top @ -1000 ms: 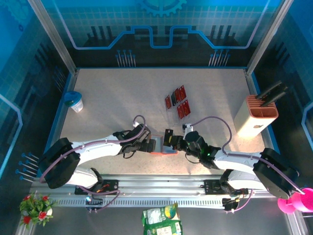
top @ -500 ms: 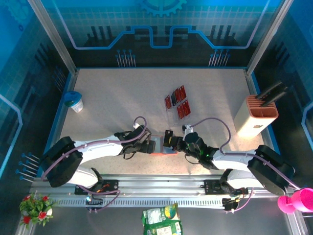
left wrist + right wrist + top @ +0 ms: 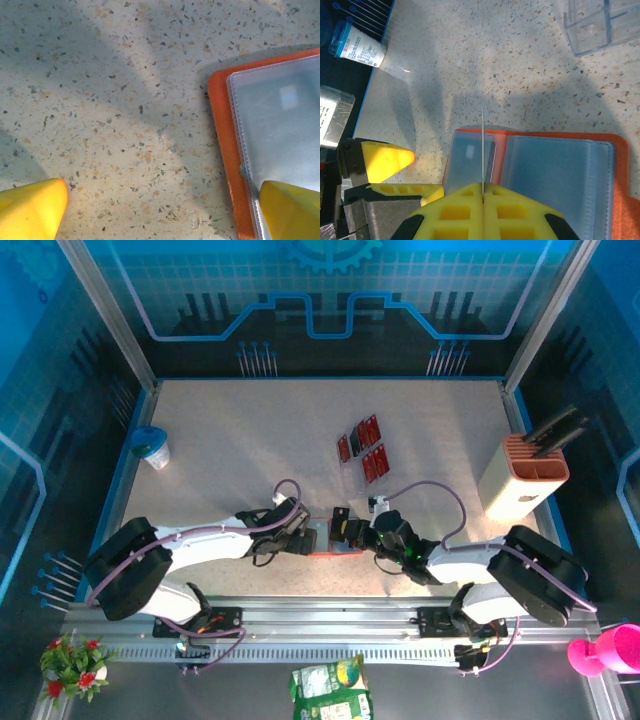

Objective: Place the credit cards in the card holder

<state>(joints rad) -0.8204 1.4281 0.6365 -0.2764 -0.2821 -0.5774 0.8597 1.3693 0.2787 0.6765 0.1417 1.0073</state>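
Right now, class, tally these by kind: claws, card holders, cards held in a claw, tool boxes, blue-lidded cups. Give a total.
claws: 2 (left claw, right claw)
card holder: 1
card in the right claw: 1
tool box: 1
blue-lidded cup: 1
total: 6

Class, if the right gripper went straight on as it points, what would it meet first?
Probably the card holder: the right gripper aims its held card at a clear sleeve; depth unclear.
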